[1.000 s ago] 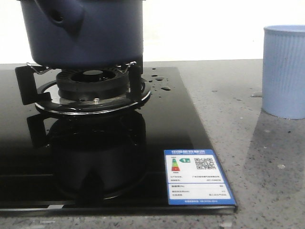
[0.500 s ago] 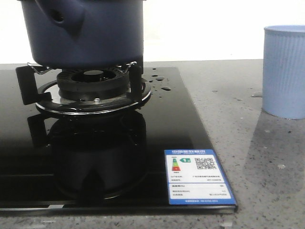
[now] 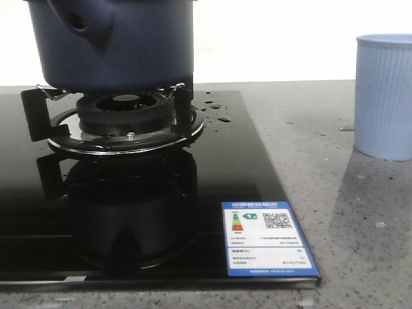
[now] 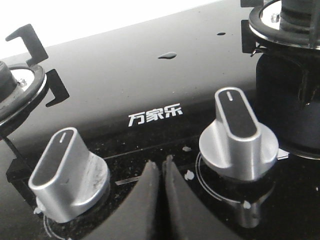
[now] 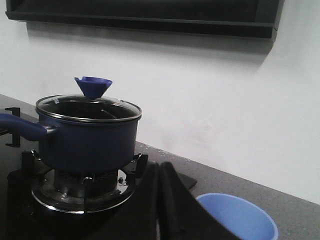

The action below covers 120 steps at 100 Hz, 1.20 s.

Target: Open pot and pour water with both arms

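Observation:
The dark navy pot point(image 3: 116, 45) sits on the burner grate point(image 3: 122, 122) of a black glass stove; only its lower body shows in the front view. In the right wrist view the pot point(image 5: 90, 137) wears a glass lid point(image 5: 87, 107) with a blue cone knob point(image 5: 93, 86), and its handle point(image 5: 22, 127) sticks out sideways. My right gripper point(image 5: 160, 167) is shut and empty, hanging apart from the pot, beside the light blue cup point(image 5: 240, 220). My left gripper point(image 4: 161, 165) is shut and empty, low over the stove front between two silver knobs.
The light blue ribbed cup point(image 3: 384, 96) stands on the grey counter at the right. Water drops point(image 3: 215, 109) lie on the glass by the burner. Silver knobs point(image 4: 67, 172) point(image 4: 239, 135) flank my left fingers. A second burner point(image 4: 15, 87) sits beyond. A label sticker point(image 3: 267, 238) marks the stove corner.

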Motion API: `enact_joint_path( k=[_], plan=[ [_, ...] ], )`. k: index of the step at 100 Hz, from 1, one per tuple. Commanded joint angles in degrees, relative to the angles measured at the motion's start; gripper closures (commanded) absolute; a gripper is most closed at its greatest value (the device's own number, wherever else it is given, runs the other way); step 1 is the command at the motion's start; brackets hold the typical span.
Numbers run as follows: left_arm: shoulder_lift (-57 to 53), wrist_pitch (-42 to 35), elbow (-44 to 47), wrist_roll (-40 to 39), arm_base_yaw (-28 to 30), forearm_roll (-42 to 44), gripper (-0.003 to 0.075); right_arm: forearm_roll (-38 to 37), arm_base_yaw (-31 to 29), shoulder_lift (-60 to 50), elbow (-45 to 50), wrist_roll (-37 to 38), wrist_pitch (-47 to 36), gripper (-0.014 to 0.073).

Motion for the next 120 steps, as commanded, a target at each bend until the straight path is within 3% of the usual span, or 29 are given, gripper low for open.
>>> enact_joint_path(
  k=[1,57,68,75,85,92,108,120],
  plan=[
    [-0.8,-2.5,2.2,-0.5,0.0,-0.6,0.0739,-0.1,0.1,0.3,-1.6,0.1,-3.1,0.0667],
    [-0.8,-2.5,2.2,-0.5,0.0,-0.6,0.0739,-0.1,0.1,0.3,-1.2,0.1,-3.1,0.0667],
    [-0.8,-2.5,2.2,-0.5,0.0,-0.6,0.0739,0.6,-0.4,0.3,0.7,0.1,2.5,0.0667],
    [-0.8,-2.5,2.2,-0.5,0.0,-0.6,0.074,5.1,-1.5,0.3,2.7,-4.6,5.0,0.0667],
    [-0.8,-2.5,2.2,-0.5,0.0,-0.6,0.074,22.0,-5.1,-0.4,6.2,-22.8,5.4,0.0667],
    [-0.8,-2.5,2.2,-0.5,0.0,-0.6,0.0739,28.8,-8.7,-1.5,8.7,-31.1,4.1,0.0667],
    [-0.8,-2.5,2.2,-0.5,0.0,-0.6,0.074,34.5,-16.9,-6.1,14.9,-32.9,2.2,0.0667],
    [-0.8,-2.5,2.2,-0.5,0.0,-0.6,0.0739,36.7,-21.2,-10.5,14.6,-32.9,11.6,0.0667]
  ],
)
